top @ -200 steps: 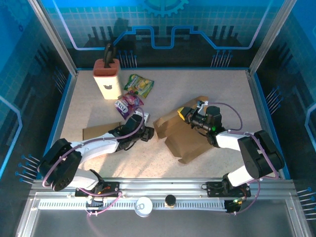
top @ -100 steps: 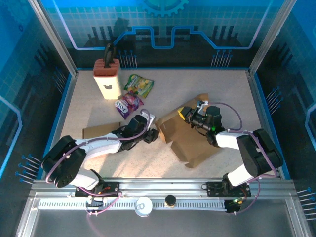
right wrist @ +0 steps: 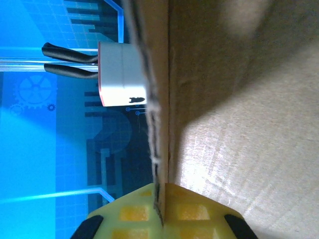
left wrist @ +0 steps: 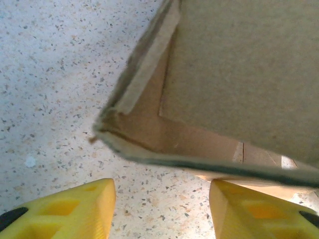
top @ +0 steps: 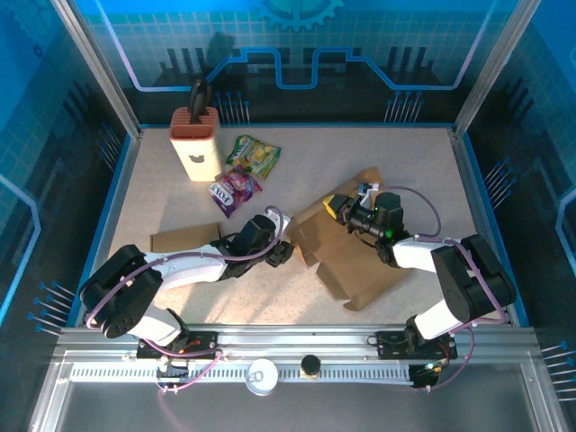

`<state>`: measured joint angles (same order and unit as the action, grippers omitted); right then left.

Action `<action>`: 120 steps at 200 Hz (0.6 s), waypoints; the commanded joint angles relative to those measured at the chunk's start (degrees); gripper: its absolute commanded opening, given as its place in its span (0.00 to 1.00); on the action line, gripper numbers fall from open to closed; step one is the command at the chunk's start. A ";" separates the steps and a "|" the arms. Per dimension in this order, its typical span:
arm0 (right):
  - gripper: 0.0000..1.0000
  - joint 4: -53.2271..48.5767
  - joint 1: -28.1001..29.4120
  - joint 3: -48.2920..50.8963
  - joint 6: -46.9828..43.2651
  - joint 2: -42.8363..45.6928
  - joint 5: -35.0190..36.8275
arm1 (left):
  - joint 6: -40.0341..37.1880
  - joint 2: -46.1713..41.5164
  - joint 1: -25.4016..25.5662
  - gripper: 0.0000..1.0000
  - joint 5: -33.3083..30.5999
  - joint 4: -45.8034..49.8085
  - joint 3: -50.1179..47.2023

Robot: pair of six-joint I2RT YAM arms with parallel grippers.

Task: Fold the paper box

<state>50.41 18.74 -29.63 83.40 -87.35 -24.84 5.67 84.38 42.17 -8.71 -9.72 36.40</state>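
Speckled bench (top: pixel 180 189), blue walls (top: pixel 315 36). Paper box (top: pixel 351 261) right of bench centre, half-opened. Right gripper (top: pixel 337 207) pinched tight on far flap. Left gripper (top: pixel 286 252) fingers apart beside box's left corner, holding nothing.

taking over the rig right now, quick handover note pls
left hand: open, just short of the paper box at its left corner, not gripping.
right hand: shut on the box's far edge.
box: centre-right, partly unfolded, flaps loose. flat cardboard piece lies beside the left arm.
done: one edge gripped.
left: fold the flaps in and close it.
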 commanded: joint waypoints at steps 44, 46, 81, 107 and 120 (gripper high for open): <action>0.00 2.71 0.49 -4.91 2.21 0.45 -5.13 | -4.04 -6.59 -0.17 0.56 -9.17 1.89 1.83; 0.00 2.79 0.48 -4.91 2.17 0.26 -5.20 | -4.14 -6.59 -0.18 0.56 -9.21 1.87 1.83; 0.00 10.49 0.35 -3.87 4.55 -7.09 -6.30 | -5.47 -3.33 -0.65 0.54 -8.48 2.06 3.18; 0.00 17.04 0.24 -3.77 6.72 -12.82 -7.30 | -6.44 -0.91 -0.67 0.49 -7.80 1.84 4.08; 0.00 19.22 0.24 -3.82 7.30 -14.77 -7.43 | -6.88 -0.28 -0.65 0.47 -7.79 1.89 4.45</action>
<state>62.35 18.72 -33.45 88.79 -98.94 -29.87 0.78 82.72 41.80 -16.25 -7.94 38.74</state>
